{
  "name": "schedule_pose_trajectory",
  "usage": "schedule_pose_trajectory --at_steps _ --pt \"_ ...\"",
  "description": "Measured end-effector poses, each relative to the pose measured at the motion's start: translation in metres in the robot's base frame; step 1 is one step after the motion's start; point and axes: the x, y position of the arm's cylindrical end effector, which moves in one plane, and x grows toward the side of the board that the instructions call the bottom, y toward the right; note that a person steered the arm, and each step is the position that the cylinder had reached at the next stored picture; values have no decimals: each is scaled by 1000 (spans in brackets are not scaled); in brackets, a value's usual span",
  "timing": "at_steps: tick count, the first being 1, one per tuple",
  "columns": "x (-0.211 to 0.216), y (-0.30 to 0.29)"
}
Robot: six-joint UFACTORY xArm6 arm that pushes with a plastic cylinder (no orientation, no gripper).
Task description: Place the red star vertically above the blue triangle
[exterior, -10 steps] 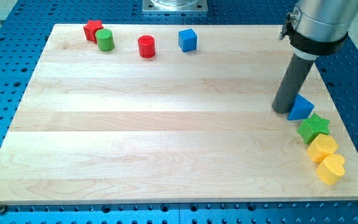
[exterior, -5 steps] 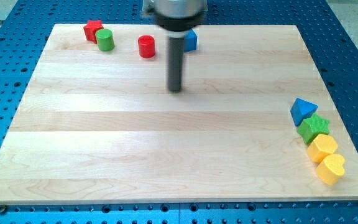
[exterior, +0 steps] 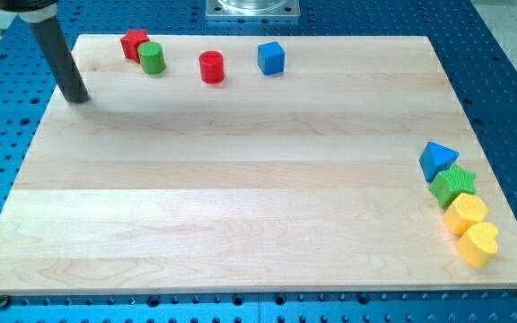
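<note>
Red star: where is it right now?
The red star sits at the board's top left, touching the green cylinder on its right; my tip is lower left.

star point(exterior: 133, 41): red
cylinder point(exterior: 153, 57): green
second cylinder point(exterior: 211, 67): red
cube point(exterior: 271, 58): blue
triangle point(exterior: 436, 160): blue
second star point(exterior: 453, 185): green
heart point(exterior: 478, 243): yellow
rod point(exterior: 61, 56): dark
board point(exterior: 240, 179): pale wood

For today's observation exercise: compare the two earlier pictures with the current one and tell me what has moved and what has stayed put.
Only the rod moved. My tip swept from beside the blue triangle at the view's right, across the board's middle, to the top left corner, now left of and below the red star. It touches no block. The blocks all appear to have kept their places.
</note>
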Motion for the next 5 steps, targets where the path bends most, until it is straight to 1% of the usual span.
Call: schedule_pose_trajectory --at_steps 1,2,3,4,5 --pt "-24 38" --pt "-71 44" --pt "-125 6" --pt "-136 24" --pt "-126 83"
